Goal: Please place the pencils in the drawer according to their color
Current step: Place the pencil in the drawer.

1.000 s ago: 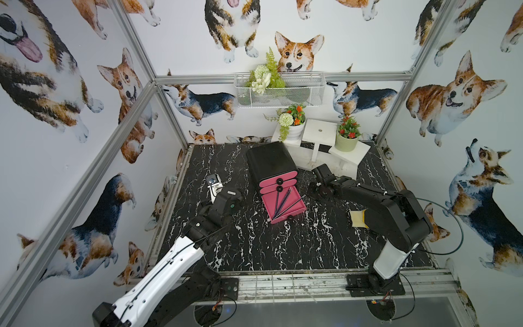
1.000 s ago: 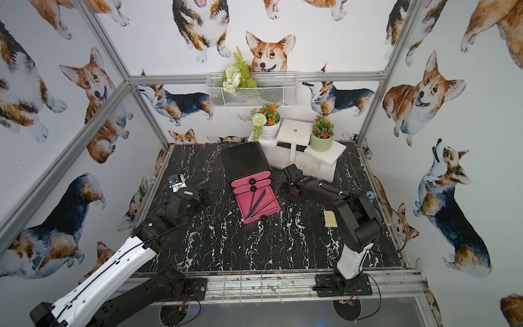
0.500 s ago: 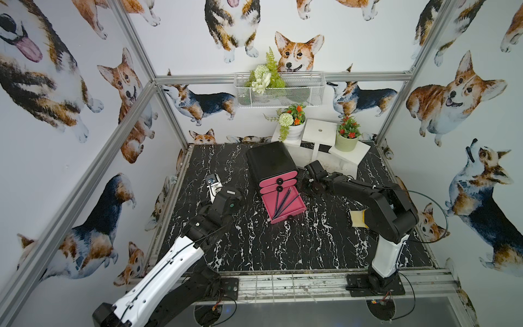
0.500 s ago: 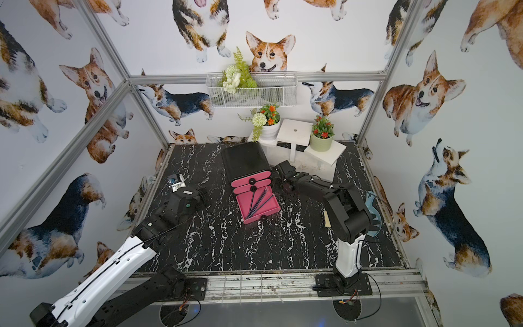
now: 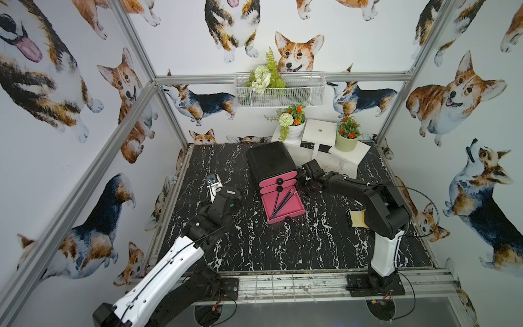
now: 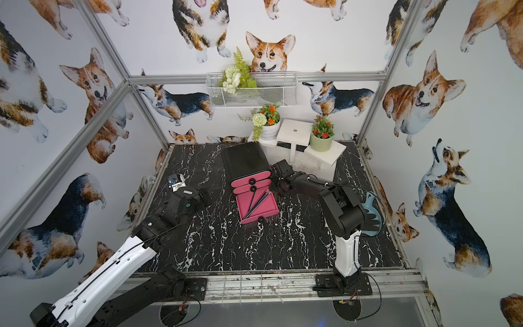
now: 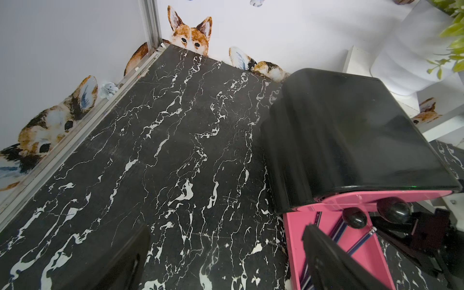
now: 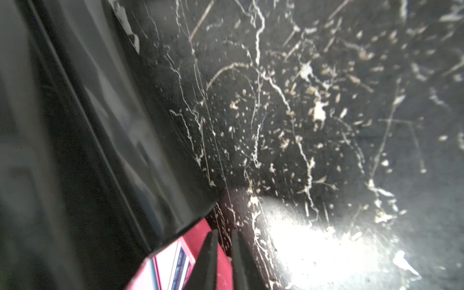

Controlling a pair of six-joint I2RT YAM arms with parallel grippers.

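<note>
Black marble table [image 5: 283, 249]: unchanged over the last second. Left arm [image 5: 175, 260]: same pose as a second ago, reaching in along the table's left side. Right arm [image 5: 376, 198]: has swung in. Its elbow sits nearer the table's middle than a second ago, and the forearm stretches low toward the cabinet. Black cabinet [image 5: 270, 160]: at the rear centre of the table, two upper pink drawer fronts shut, not shifted. Bottom drawer [image 5: 295, 208]: pulled out toward the front, as far as before. Left gripper [image 7: 224, 233]: jaws spread wide with nothing between them, over bare table left of the cabinet and apart from it; no change. Right gripper [image 8: 224, 232]: a second ago it stood clear of the cabinet on the right. Now it is at the open drawer's rear right corner, close beside the cabinet's side wall. In the right wrist view its jaws stand a narrow slit apart, with only drawer rim and table showing in the gap; it holds nothing visible. Pencils [image 5: 284, 202]: a few dark blue-purple ones lie fanned inside the open drawer. Their near ends gather toward the front left and their far ends spread toward the rear right, where one silver-capped end lies close to the right gripper. Their layout has changed: the rightmost one, which lay apart a second ago, now lies close alongside the middle one.
</note>
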